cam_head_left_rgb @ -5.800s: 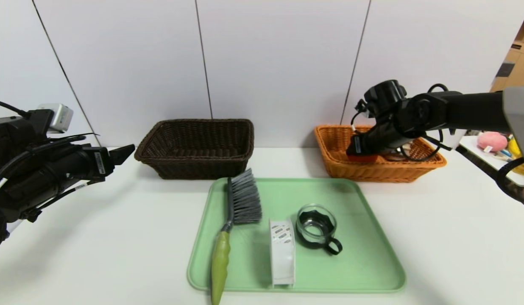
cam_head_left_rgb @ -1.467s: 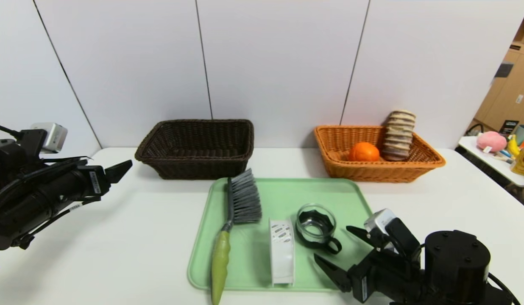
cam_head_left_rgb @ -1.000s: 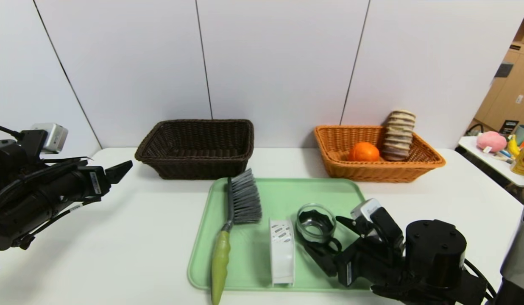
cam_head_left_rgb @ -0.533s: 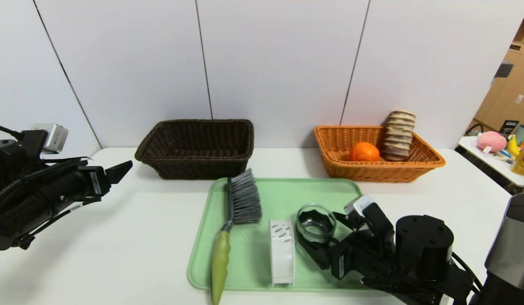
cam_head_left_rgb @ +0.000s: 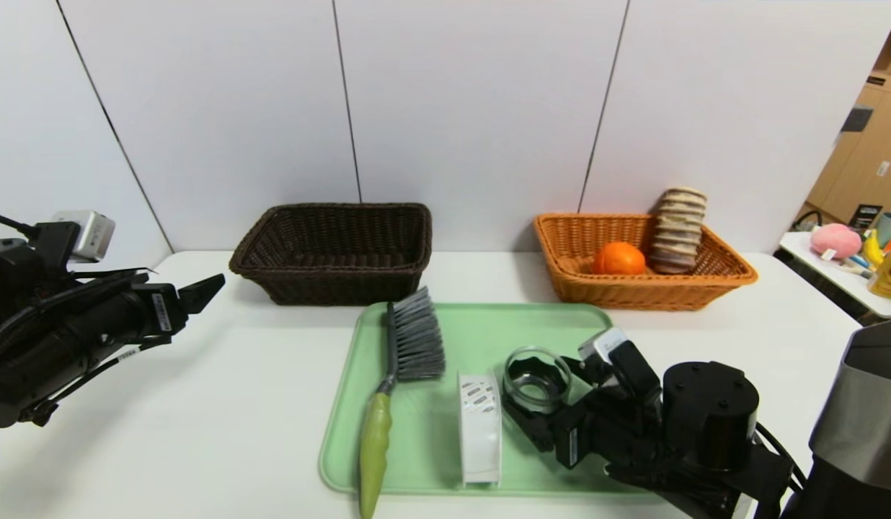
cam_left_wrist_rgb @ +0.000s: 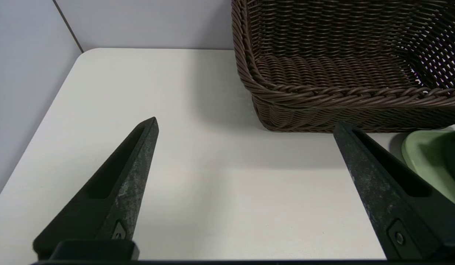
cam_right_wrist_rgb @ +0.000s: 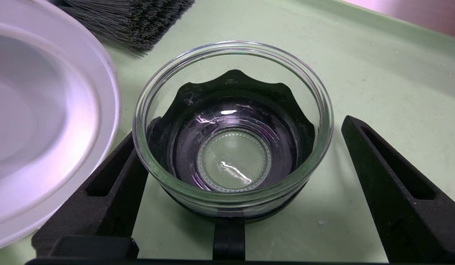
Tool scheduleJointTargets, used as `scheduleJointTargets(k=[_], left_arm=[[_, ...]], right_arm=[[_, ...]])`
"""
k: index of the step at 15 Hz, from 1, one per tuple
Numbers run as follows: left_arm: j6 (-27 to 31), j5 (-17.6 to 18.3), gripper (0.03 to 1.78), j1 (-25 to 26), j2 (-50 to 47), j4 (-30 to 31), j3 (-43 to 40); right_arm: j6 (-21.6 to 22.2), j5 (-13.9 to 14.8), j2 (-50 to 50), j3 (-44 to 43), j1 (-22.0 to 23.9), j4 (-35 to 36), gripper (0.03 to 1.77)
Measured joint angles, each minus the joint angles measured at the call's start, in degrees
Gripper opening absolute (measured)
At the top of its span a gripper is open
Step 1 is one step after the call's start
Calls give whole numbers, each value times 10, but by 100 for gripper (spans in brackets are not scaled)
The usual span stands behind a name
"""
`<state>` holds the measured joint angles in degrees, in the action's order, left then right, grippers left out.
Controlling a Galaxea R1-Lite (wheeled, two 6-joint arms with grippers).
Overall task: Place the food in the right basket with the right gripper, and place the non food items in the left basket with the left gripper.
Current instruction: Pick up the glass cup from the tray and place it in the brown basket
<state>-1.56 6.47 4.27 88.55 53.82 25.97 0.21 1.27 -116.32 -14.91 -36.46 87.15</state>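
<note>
Two baskets (cam_head_left_rgb: 335,249) stand upper centre; the orange one (cam_head_left_rgb: 569,270) holds two foods. Three items sit on one tray (cam_head_left_rgb: 474,328). The right gripper (cam_right_wrist_rgb: 235,147) spreads around the cup (cam_right_wrist_rgb: 233,129); the left gripper (cam_left_wrist_rgb: 246,127) gapes at frame left.

No readable text anywhere.
The white round spool-like piece (cam_head_left_rgb: 480,429) carries slanted grey marks, and small white labels sit on both black arms, all too small to read.
</note>
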Motion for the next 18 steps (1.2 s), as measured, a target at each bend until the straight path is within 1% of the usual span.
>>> scheduleJointTargets(k=[2,3,9,12,14,15,18], left_arm=[[0,0,169,0,-2,0,0],[0,0,169,0,-3,0,0],[0,0,169,0,-4,0,-4],[0,0,169,0,-4,0,-4],[0,0,169,0,-4,1,-5],[0,0,169,0,-4,1,-5],[1,0,169,0,-4,1,-3]], right_arm=[[0,5,0,0,0,0,130],[0,9,-1,1,-1,0,124],[-1,10,7,1,-4,-1,121],[-8,4,45,-15,-8,0,121],[-27,1,82,-52,-9,-3,121],[-39,-1,100,-75,-9,-17,120],[-49,-3,140,-176,-9,-112,120]])
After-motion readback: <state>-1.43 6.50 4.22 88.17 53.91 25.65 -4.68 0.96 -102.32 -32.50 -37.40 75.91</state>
